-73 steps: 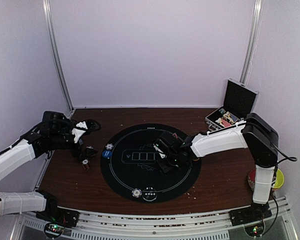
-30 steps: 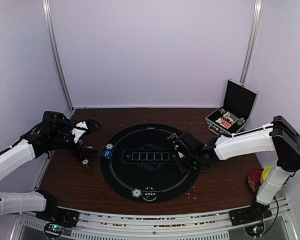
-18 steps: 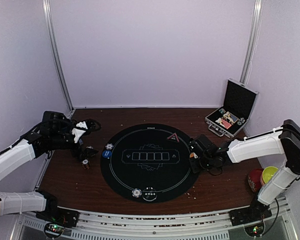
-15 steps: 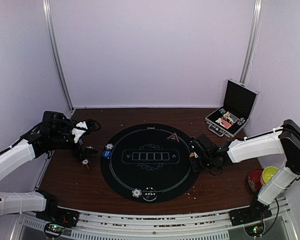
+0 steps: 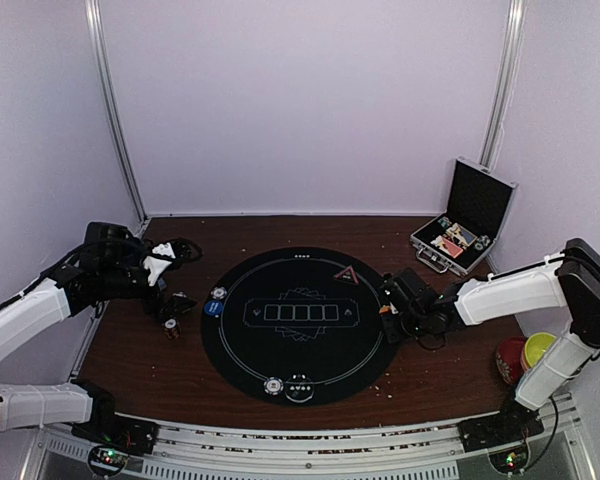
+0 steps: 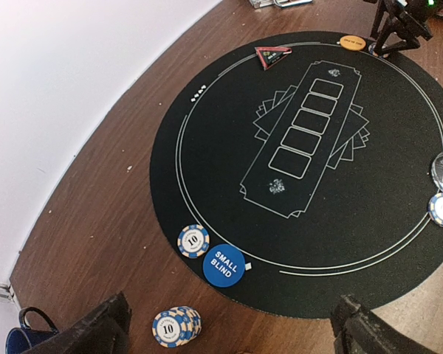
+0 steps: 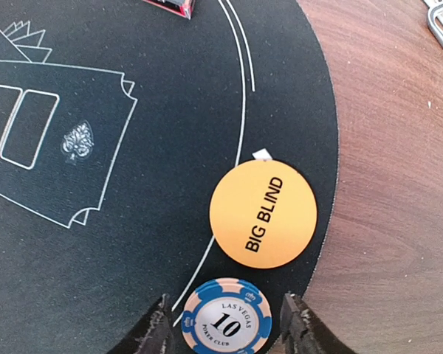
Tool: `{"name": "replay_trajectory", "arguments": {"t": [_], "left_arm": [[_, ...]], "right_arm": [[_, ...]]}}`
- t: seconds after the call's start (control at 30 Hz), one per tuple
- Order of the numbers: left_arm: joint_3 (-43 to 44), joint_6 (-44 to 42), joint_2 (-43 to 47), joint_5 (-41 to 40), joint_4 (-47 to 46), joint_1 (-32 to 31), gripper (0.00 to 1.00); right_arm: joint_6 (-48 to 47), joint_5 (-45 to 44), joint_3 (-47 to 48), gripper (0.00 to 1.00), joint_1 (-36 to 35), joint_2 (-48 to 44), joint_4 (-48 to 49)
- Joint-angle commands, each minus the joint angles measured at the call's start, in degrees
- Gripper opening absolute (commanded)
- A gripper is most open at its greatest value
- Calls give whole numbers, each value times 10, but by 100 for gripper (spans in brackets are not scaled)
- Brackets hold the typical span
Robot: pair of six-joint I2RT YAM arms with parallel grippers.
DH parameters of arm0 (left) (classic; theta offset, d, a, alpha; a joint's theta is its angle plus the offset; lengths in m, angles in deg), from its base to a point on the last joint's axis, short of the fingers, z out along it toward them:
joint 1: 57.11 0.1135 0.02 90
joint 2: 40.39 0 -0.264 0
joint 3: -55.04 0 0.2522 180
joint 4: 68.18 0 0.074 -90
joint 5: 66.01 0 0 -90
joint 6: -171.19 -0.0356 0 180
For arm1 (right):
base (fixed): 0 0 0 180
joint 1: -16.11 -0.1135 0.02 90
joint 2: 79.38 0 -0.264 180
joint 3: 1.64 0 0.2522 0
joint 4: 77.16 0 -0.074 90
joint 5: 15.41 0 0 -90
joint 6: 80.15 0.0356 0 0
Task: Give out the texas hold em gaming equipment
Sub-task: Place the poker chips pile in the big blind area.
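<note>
The blue-and-white poker chip point(image 7: 225, 324) marked 10 lies flat at the right rim of the round black mat point(image 7: 96, 221), across the mat's white ring line. It sits just beside the orange disc point(image 7: 263, 213) lettered BIG BLIND, seemingly with a thin gap between the two. It lies directly between the fingers of the right gripper point(image 7: 227, 310), which stand one on each side with a sliver of mat showing at either flank. I judge that gripper released and holding nothing. Being round, the chip has no long axis to line up on, so what matters is that the fingers flank it closely with the orange disc just ahead of them. A withdrawal would best go straight up, so neither piece gets dragged. The right arm is plainly the nearer one. The left gripper point(image 6: 230, 310) hangs spread wide and empty beyond the mat's far left side, above a chip stack point(image 6: 176, 326) on the brown surface point(image 6: 96, 184), near the blue disc point(image 6: 224, 264) and its single chip point(image 6: 193, 240). The red triangle marker point(image 6: 272, 55) lies at the mat's back edge. The frame cuts off the chip's lower rim. In the top view the gripper hides it, and the contents of the case point(image 5: 470, 225) are too small to make out.
</note>
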Motion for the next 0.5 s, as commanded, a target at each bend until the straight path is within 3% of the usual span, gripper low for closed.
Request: {"name": "replay_trajectory", "arguments": {"t": [0.0,0.33,0.47], "left_arm": [[-5,6,-1,9,-26,3,98],[2,13,7,-11,-28,3,98],[19,18,3,-57,-17,12,98]], "right_arm": [[2,-7,-1,54,4,9,5],[-4,-9,15,76,-1,-50,-14],[-14,-14,52,100,-26,-85,-48]]}}
